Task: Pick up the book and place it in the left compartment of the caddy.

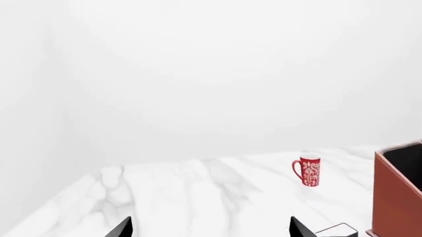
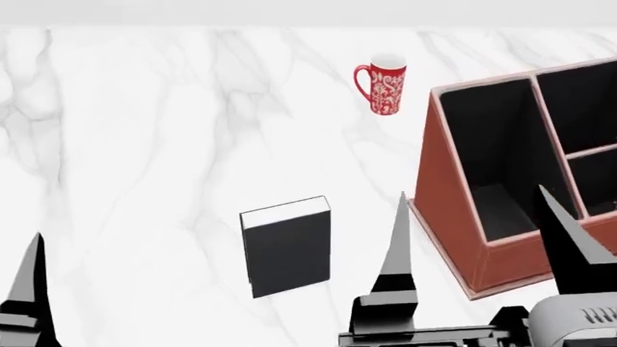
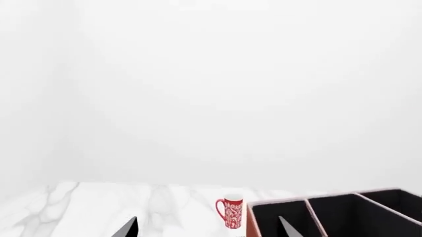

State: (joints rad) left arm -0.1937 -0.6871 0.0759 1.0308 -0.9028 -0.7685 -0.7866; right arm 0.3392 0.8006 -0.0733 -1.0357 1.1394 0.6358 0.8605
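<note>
Marble table (image 2: 144, 144); caddy (image 2: 453, 217) cut off rightward

The right tool (image 2: 477, 220) has long, tapering black fingers on blocky black mounts.

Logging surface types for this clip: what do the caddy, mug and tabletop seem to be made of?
Caddy: looks like matte reddish-brown leather or leatherette, with pale trimmed edges and a black lining.
Mug: probably glazed ceramic, red with a white pattern.
Tabletop: white marble look with grey veins; being a render, it could be laminate.
</note>
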